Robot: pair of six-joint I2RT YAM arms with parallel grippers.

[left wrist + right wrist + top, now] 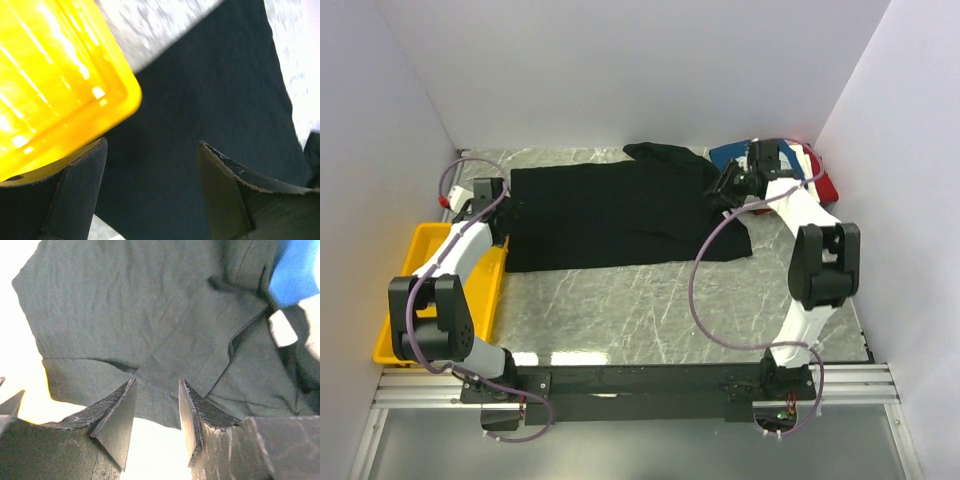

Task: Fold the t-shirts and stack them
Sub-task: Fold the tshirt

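A large black t-shirt [620, 215] lies spread flat across the back of the table, a sleeve sticking up at its far edge. My left gripper [506, 212] is open and empty above the shirt's left edge; the left wrist view shows black cloth [200, 100] under my gripper [152, 150]. My right gripper [722, 190] is open and empty over the shirt's right end, above folded sleeve layers [150, 320] between my gripper's [157, 387] fingertips. A blue shirt [732, 152], a white one [808, 158] and a red one [825, 186] lie piled at the back right.
A yellow plastic tray [405, 270] stands at the table's left edge, its corner close to my left gripper in the left wrist view [55, 85]. White walls enclose the marble table [650, 310] on three sides. Purple cables loop off both arms.
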